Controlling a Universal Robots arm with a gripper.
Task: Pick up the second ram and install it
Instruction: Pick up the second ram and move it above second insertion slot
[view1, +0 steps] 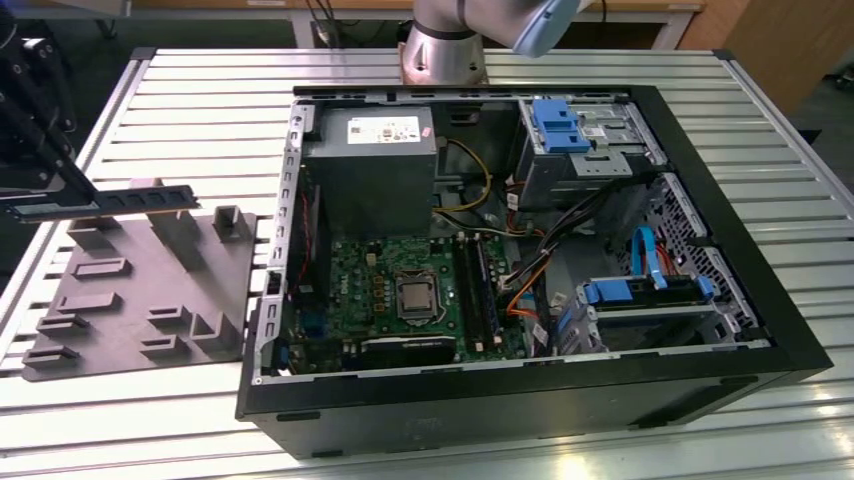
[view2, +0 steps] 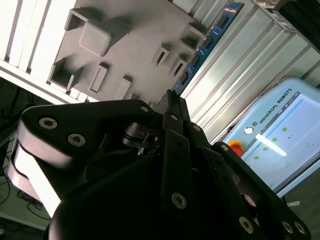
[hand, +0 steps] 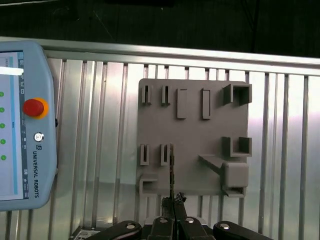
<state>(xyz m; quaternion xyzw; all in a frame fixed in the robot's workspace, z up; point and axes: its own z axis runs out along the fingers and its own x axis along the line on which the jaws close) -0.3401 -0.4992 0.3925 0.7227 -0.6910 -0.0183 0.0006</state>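
The second ram (view1: 144, 197) hangs above the grey tray (view1: 134, 310), pinched near its middle by the gripper (hand: 174, 202), jaws closed narrowly on it; held only there, it may pivot or slip; it could then meet the motherboard (view1: 387, 265) slot crooked.

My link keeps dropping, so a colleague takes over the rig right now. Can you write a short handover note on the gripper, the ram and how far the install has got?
Gripper: shut on the second ram, holding it near its middle.
Ram: held over the grey tray and apparently clear of its blocks, to the exterior view's left of the open computer case.
Done: the pick-up.
Left: the install. The ram is not over the case, and it is not seated on the motherboard.
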